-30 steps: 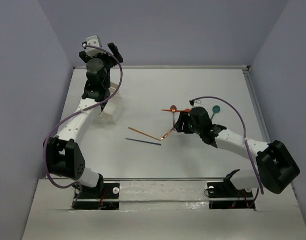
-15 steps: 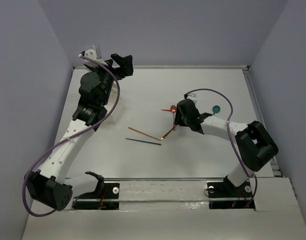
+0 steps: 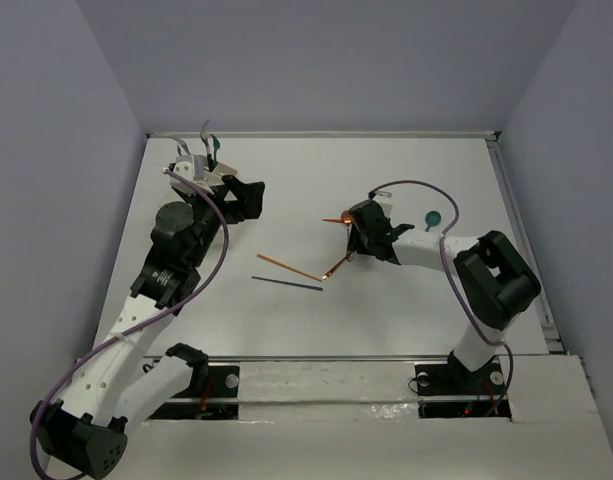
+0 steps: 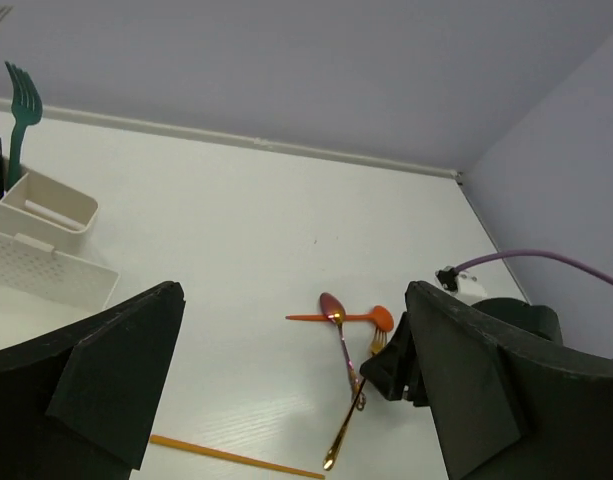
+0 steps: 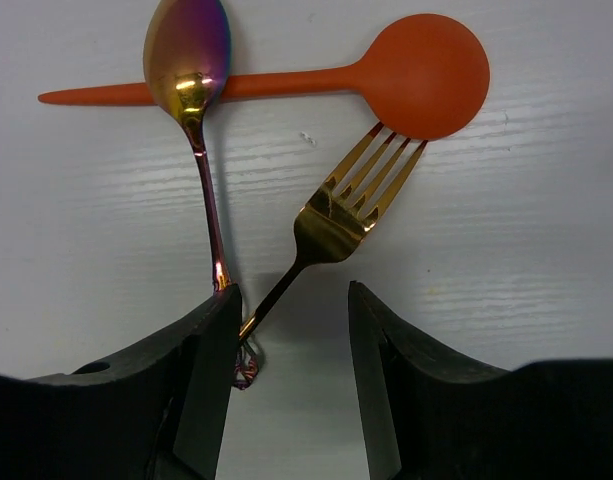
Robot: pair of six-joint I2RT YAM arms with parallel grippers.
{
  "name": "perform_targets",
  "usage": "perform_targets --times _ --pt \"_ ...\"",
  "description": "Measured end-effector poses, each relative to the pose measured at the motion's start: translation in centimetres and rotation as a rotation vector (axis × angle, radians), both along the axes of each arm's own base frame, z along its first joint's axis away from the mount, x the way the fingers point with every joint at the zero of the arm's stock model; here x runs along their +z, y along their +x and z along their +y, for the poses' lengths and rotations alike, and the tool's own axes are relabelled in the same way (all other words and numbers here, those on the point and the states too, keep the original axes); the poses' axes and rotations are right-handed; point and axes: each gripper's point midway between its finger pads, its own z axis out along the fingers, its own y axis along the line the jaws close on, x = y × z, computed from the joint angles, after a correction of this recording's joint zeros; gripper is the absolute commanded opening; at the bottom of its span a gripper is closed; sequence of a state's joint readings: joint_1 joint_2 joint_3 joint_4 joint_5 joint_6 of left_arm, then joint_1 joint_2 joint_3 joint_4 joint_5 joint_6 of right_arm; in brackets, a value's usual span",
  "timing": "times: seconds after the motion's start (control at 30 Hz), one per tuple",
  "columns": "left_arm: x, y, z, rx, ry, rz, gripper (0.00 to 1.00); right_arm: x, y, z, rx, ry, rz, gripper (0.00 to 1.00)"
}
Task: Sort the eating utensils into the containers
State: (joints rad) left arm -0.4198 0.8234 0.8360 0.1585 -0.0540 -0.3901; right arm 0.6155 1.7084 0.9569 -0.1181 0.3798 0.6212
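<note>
Near the centre of the table [image 3: 406, 310], the right gripper [image 5: 291, 312] straddles the handle of a gold fork [image 5: 331, 215], fingers apart, with an iridescent spoon [image 5: 191, 60] just beside at 9 o'clock. This looks like the pick-up step. Next it should close on the fork alone and carry it to the containers [image 4: 48, 207] at the table's 10 o'clock, where the left gripper [image 4: 291, 385] hovers wide apart and empty.

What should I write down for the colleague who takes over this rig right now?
Left gripper: open, empty, beside the containers.
Right gripper: open, jaws astride the gold fork handle.
Done: teal fork stands in the containers.
Left on the table: gold fork, iridescent spoon, orange spoon, teal spoon, orange stick, dark blue stick.
</note>
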Motion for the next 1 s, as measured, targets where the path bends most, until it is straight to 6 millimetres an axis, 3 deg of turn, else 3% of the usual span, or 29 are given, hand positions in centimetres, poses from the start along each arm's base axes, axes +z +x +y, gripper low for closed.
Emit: perform_targets --times 0.1,0.33,0.67,0.8,0.87,1.0 --pt "-1.4 0.1 -0.3 -0.015 0.026 0.039 0.95 -1.0 0.4 0.0 -0.025 -0.009 0.013 0.51" --pt "-1.5 -0.3 -1.1 -0.06 0.035 0.039 0.95 -1.4 1.1 -0.1 -0.077 -0.006 -0.005 0.43" --pt "-1.5 -0.5 -1.5 -0.091 0.038 0.037 0.95 -1.4 1.7 -0.6 -0.133 -0.003 -0.031 0.13" --pt "-1.6 -0.6 -1.7 -0.104 0.039 0.038 0.95 -1.5 1.6 -0.6 -0.132 -0.005 -0.029 0.15" --pt "-1.6 -0.6 -1.9 -0.111 0.04 0.04 0.95 -1.5 1.7 -0.6 -0.129 -0.006 -0.029 0.26" --pt "-1.8 -0.6 -2.1 -0.124 0.042 0.045 0.95 -1.5 1.7 -0.6 -0.122 -0.013 -0.031 0.2"
